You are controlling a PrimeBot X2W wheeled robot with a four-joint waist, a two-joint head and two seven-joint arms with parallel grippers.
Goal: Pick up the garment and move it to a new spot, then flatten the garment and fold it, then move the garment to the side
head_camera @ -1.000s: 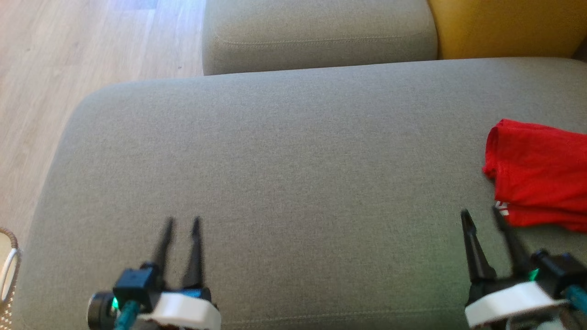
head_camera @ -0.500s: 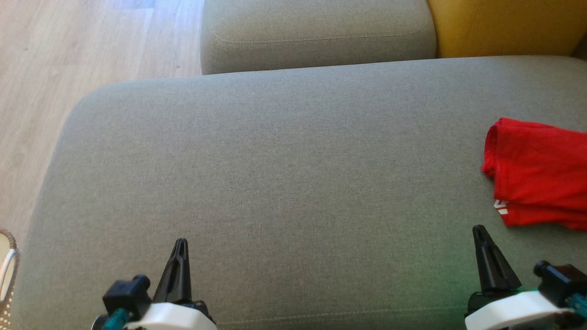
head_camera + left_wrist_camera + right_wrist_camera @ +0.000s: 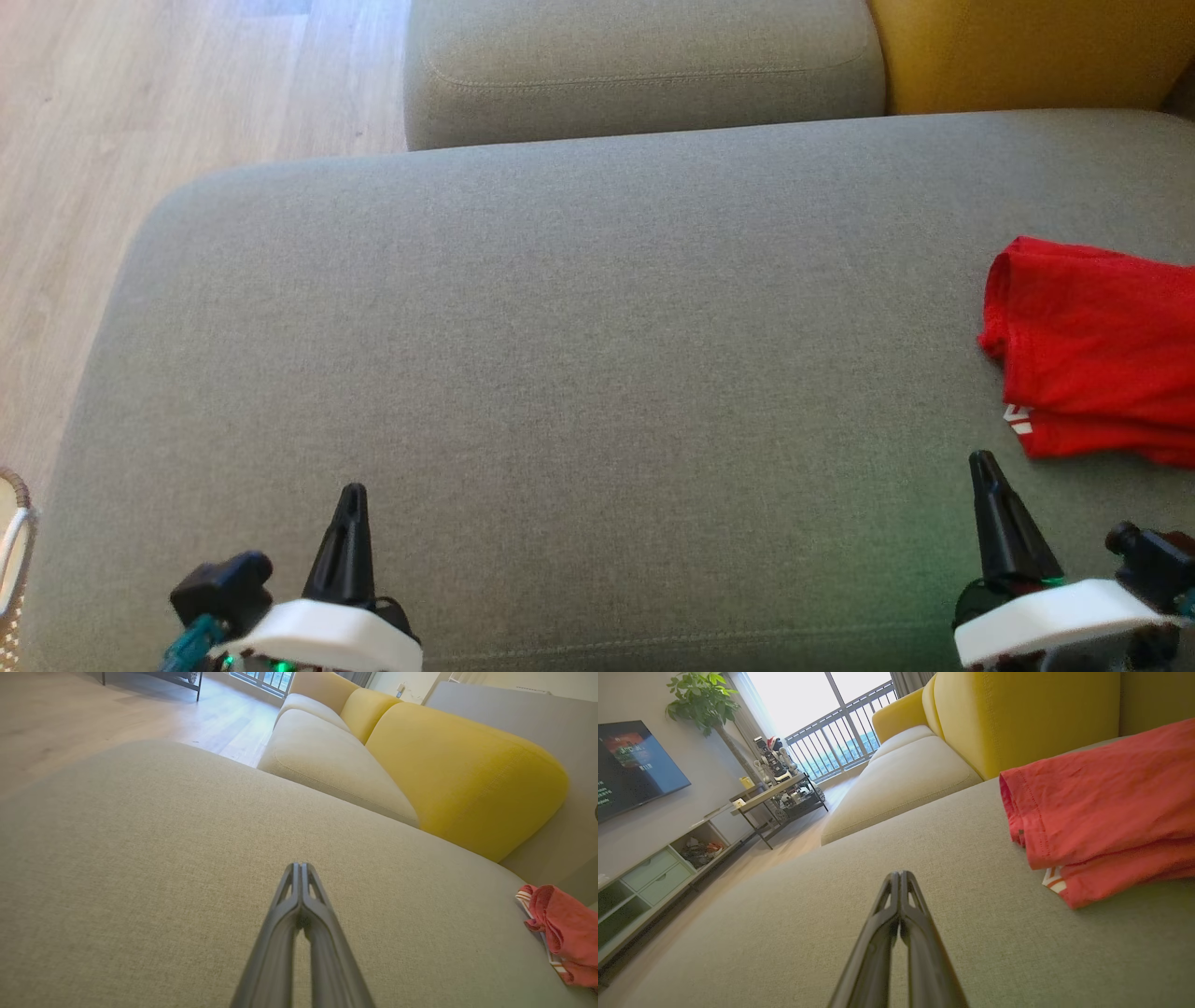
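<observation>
The garment (image 3: 1097,350) is a red cloth, folded into a flat stack with a white-striped edge, lying at the right end of the grey sofa cushion (image 3: 560,327). It also appears as the red garment (image 3: 565,933) at the far right of the left wrist view and the red garment (image 3: 1101,812) close on the right of the right wrist view. My right gripper (image 3: 982,459) is shut and empty, just short of the garment's near left corner. My left gripper (image 3: 353,491) is shut and empty over bare cushion at the lower left. Both show tips pressed together: left gripper (image 3: 299,865), right gripper (image 3: 900,873).
A second grey cushion (image 3: 644,65) and a yellow backrest (image 3: 1027,51) lie beyond the cushion. Wood floor (image 3: 140,112) runs along the left, with a wicker basket rim (image 3: 11,560) at the lower left edge. A TV unit (image 3: 654,868) and a side table (image 3: 775,795) stand across the room.
Both grippers went from open to shut with nothing between the fingers, and both drew back toward the picture's bottom edge. The garment lies as before.
</observation>
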